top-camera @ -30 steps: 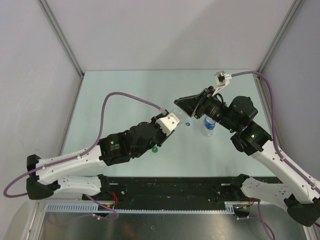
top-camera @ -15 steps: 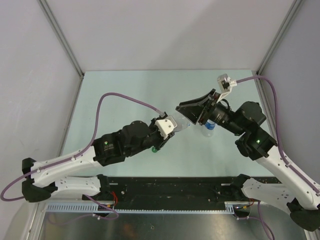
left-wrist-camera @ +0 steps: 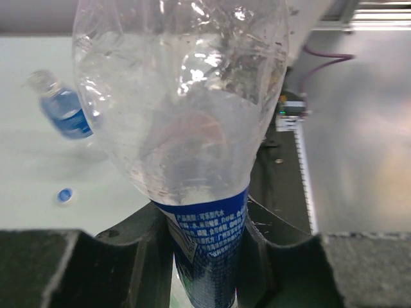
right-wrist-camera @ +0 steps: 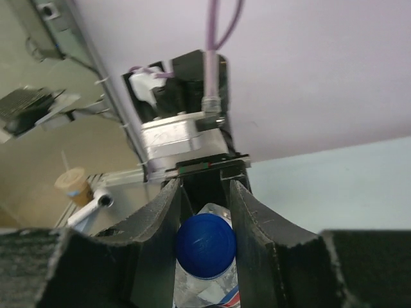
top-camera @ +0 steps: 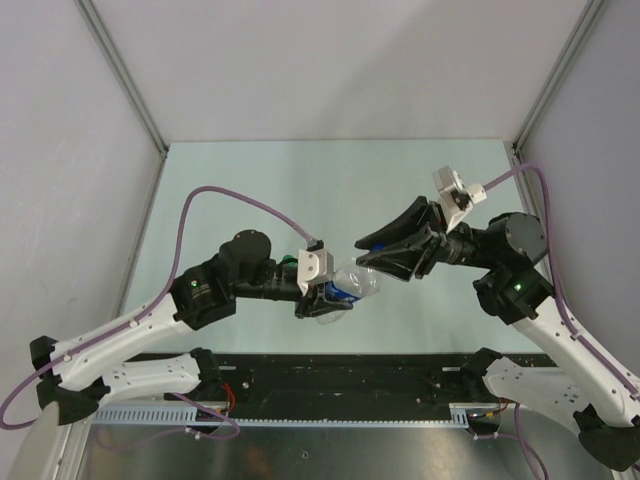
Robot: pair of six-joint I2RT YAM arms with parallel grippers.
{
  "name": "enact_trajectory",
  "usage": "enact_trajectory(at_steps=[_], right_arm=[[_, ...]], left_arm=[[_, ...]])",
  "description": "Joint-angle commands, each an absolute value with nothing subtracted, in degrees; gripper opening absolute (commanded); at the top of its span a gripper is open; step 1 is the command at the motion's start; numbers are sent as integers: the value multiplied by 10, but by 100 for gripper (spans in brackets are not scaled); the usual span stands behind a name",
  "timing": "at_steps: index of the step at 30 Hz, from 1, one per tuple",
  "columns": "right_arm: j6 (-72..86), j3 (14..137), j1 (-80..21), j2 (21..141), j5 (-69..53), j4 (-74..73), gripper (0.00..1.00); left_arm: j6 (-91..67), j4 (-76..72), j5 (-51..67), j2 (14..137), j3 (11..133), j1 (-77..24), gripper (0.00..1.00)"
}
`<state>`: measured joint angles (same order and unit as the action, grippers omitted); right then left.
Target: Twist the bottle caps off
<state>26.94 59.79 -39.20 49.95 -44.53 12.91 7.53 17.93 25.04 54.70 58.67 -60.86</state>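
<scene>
The blue cap (right-wrist-camera: 206,244) is pinched in my right gripper (right-wrist-camera: 205,194), on the clear blue-labelled bottle (top-camera: 358,282). My left gripper (left-wrist-camera: 204,217) clamps its label, holding it above the table (top-camera: 260,190) (tilted, cap toward the right arm).

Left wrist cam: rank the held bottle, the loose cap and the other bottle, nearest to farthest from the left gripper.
1. Held bottle: centre, clamped in the left gripper; the right gripper pinches its screwed-on cap.
2. Loose cap: on the table, lower left.
3. Other bottle: upper left, farther back.
</scene>
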Motion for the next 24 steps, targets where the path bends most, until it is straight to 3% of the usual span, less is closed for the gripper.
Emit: enact_trajectory(at_steps=[1,6,16,24], right_arm=[[247,588,-375,487,-499,212,0],[255,575,-376,483,-566,273,0],[252,573,-377,474,-509,252,2],[269,573,-372,460,-393,216,61]], left_arm=[[106,121,522,528,600,-615,0],[115,116,613,537,613,-612,0],[101,115,528,538,605,-612,0],[86,115,350,535,585,-611,0]])
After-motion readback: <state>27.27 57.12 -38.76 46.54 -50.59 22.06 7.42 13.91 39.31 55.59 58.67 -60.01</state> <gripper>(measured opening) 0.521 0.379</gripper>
